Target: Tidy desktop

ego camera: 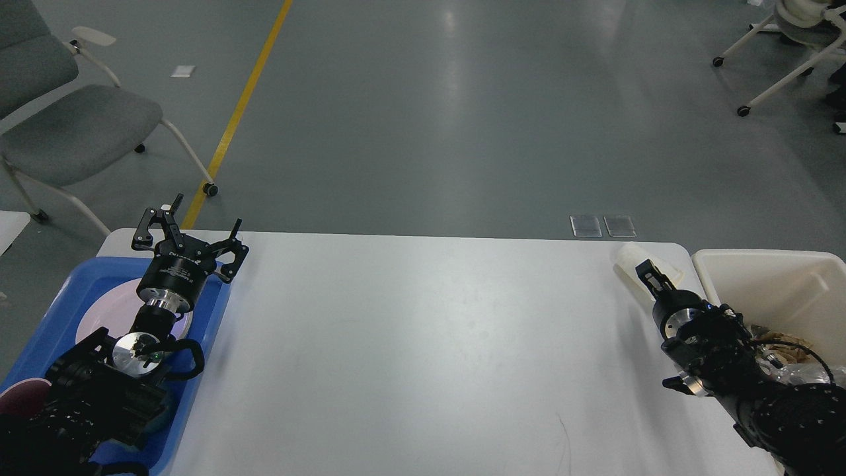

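The desktop (423,330) is a large white tabletop, bare across its middle. A white paper cup (631,256) lies tilted at its far right corner. My right gripper (651,276) points at the cup and overlaps its near side; its fingers are dark and seen nearly end-on, so I cannot tell whether they grip it. My left gripper (197,230) hangs open and empty over the far end of the blue tray (63,294), at the table's far left corner.
The blue tray holds a white plate (102,311) and a dark red item (16,396) at its near end. A cream bin (767,277) with crumpled waste stands off the right edge. Chairs stand on the floor at far left and far right.
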Tool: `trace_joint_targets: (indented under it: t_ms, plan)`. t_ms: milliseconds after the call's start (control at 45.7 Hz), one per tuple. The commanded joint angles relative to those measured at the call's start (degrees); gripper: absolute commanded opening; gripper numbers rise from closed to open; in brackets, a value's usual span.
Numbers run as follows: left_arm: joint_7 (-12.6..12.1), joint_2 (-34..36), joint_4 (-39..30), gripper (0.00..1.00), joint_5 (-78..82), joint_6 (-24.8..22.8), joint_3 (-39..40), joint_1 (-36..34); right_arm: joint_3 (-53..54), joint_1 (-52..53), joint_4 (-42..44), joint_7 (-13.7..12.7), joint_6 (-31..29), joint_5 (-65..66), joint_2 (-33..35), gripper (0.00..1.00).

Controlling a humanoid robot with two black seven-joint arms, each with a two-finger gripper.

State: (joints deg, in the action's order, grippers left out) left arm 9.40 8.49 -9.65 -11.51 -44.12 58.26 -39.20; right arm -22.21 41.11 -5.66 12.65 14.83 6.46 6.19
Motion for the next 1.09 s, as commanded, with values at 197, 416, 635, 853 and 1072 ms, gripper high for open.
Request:
trace_joint_targets:
  t_ms: [197, 416, 635, 853, 1072]
  plan:
    - [0.00, 0.03, -0.01, 0.96, 0.00, 0.00, 0.01, 0.00, -0.82, -0.76, 0.13, 0.00, 1.96, -0.13, -0.83, 0.63]
    - [0.00, -0.05, -0.01, 0.96, 0.00, 0.00, 0.01, 0.00, -0.73, -0.94, 0.04, 0.18, 2.31, -0.13, -0.92, 0.54]
    - [0.00, 0.03, -0.01, 0.96, 0.00, 0.00, 0.01, 0.00, -0.82, -1.38, -0.14, 0.35, 2.22, -0.13, -1.10, 0.41]
    - [0.00, 0.03, -0.01, 0.96, 0.00, 0.00, 0.01, 0.00, -0.91, -1.29, -0.05, 0.27, 2.13, -0.13, -1.36, 0.37]
    - [0.00, 0.03, -0.01, 0.96, 0.00, 0.00, 0.01, 0.00, -0.91, -0.59, -1.02, 0.00, 1.43, -0.31, -1.01, 0.99]
